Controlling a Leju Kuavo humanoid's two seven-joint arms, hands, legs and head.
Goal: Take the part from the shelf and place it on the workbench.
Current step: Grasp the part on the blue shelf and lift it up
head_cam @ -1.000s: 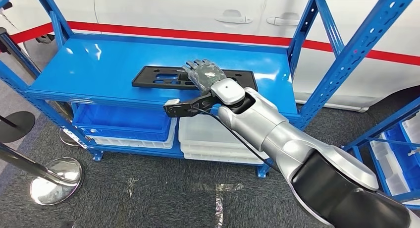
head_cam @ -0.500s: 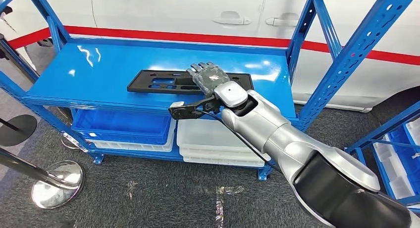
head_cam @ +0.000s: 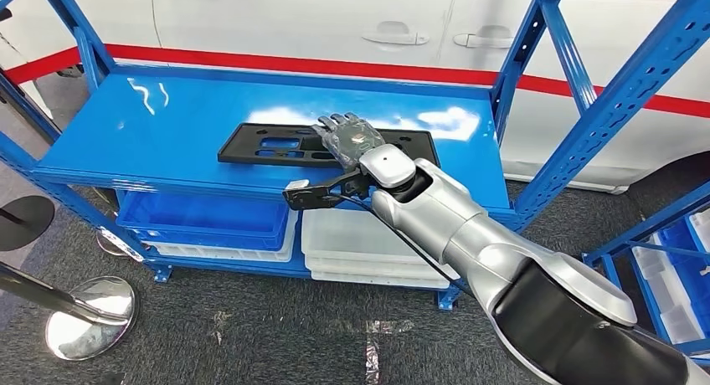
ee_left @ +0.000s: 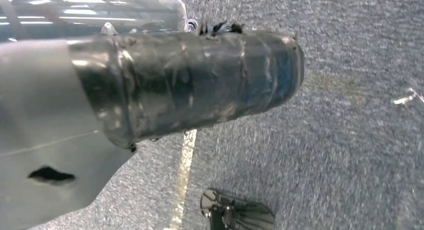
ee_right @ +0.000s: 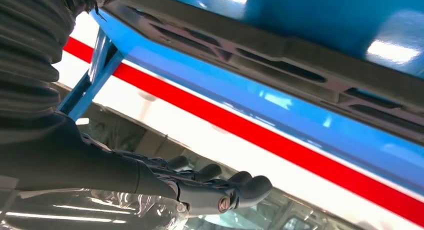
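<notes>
Part (head_cam: 276,144) flat on blue shelf (head_cam: 151,125), right hand (head_cam: 347,136) spread above it

We see our right arm (head_cam: 469,234) stretched forward, its right hand (head_cam: 347,138) flat, palm down, fingers (ee_right: 220,182) extended and slightly apart; the left hand's pose is unclear

One black part (head_cam: 276,144); two blue shelves (head_cam: 167,125); two stanchion bases (head_cam: 79,316).

blue shelf (head_cam: 167,125) | top deck — black part (head_cam: 276,144) lying flat | lower deck — bins (head_cam: 205,218)
</notes>
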